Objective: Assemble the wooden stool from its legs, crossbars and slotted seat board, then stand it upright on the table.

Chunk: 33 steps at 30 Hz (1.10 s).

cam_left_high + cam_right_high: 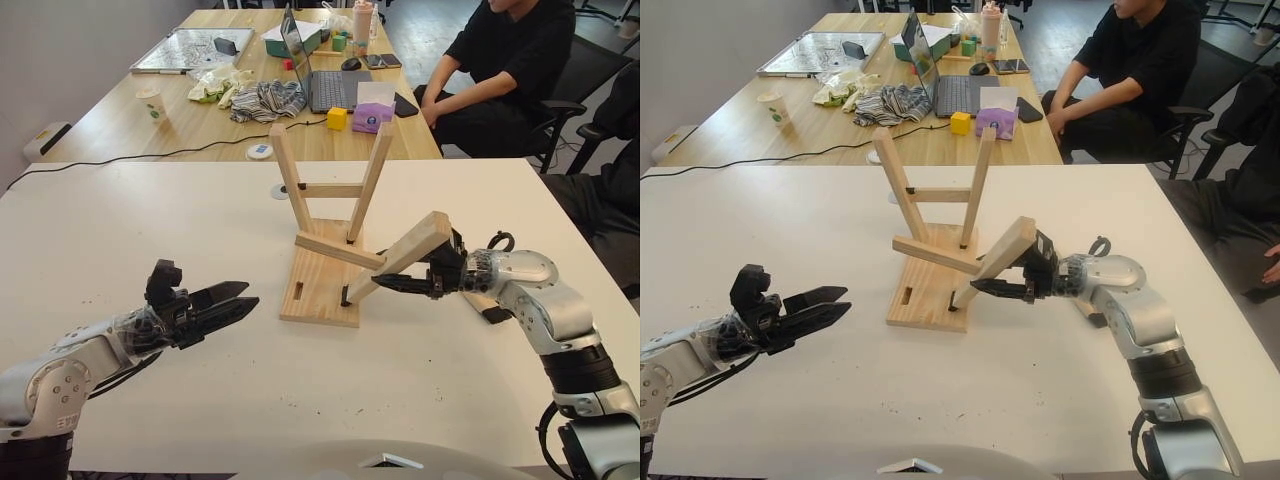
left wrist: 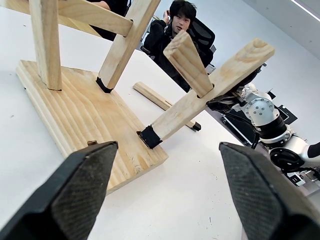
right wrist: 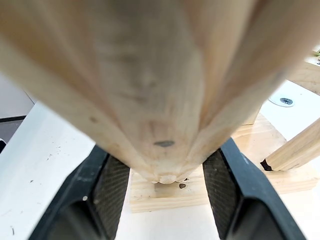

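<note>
The white table [image 1: 120,230] lay before me, with a cluttered wooden table [image 1: 120,120] and a laptop [image 1: 315,70] behind it. My right pincer [image 1: 385,284] was clenched, as far as I could tell, around the tilted leg [image 1: 405,255], whose foot met the seat board [image 1: 320,290] lying flat mid-table. My left pincer [image 1: 245,296] hung spread wide near the board, touching nothing.

Seven o'clock in the head view: the left arm [image 1: 60,378] wears a glossy silver-grey rounded shell with small dark print and a thin black cable [image 1: 122,374] beneath. The left gripper [image 1: 240,297] is matte black with tapering fingers and stippled pads [image 2: 82,187]. Four o'clock: the right arm [image 1: 548,312] has matching silver segments and black joint bands, and the right gripper [image 1: 385,283] is black too.
</note>
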{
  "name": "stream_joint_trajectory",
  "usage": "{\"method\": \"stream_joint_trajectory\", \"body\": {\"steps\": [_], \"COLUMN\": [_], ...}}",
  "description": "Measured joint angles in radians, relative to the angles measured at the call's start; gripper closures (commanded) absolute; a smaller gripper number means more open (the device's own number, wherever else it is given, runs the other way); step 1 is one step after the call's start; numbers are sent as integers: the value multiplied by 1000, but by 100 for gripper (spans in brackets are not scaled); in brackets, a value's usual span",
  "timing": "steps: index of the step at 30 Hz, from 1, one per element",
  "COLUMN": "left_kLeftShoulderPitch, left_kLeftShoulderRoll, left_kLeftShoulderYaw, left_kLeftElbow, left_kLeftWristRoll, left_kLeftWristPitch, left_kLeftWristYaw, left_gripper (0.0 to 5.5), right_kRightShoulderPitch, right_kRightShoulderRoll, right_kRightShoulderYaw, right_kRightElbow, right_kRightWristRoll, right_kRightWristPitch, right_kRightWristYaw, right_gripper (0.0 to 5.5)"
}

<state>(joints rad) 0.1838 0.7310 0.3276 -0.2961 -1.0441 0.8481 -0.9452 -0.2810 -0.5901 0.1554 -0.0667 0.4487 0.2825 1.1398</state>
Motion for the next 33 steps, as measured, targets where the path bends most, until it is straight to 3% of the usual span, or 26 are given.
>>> {"method": "stream_joint_trajectory", "body": {"steps": [9,14,19,28,30,33], "left_kLeftShoulderPitch": [0,1,4,13,13,20], "left_kLeftShoulderRoll": [0,-2,-31,-40,-40,-39], "left_kLeftShoulderYaw": [0,0,-3,-8,-8,3], "left_kLeftElbow": [0,-1,-10,-22,-22,-22], "left_kLeftWristRoll": [0,0,0,0,0,0], "left_kLeftWristPitch": [0,0,-3,-3,-3,-3], "left_kLeftWristYaw": [1,3,11,15,16,19], "left_gripper": [174,174,174,174,174,174], "right_kRightShoulderPitch": [-36,-122,-265,-222,-193,-55], "right_kRightShoulderRoll": [24,-57,-50,-16,-16,-79], "right_kRightShoulderYaw": [25,109,238,210,191,207], "right_kRightElbow": [77,29,42,167,153,182], "right_kRightWristRoll": [-52,-79,-146,-103,-92,-149], "right_kRightWristPitch": [-66,71,190,28,25,199], "right_kRightWristYaw": [-19,-8,-33,-44,-62,-88], "right_gripper": [347,347,347,347,297,244]}}
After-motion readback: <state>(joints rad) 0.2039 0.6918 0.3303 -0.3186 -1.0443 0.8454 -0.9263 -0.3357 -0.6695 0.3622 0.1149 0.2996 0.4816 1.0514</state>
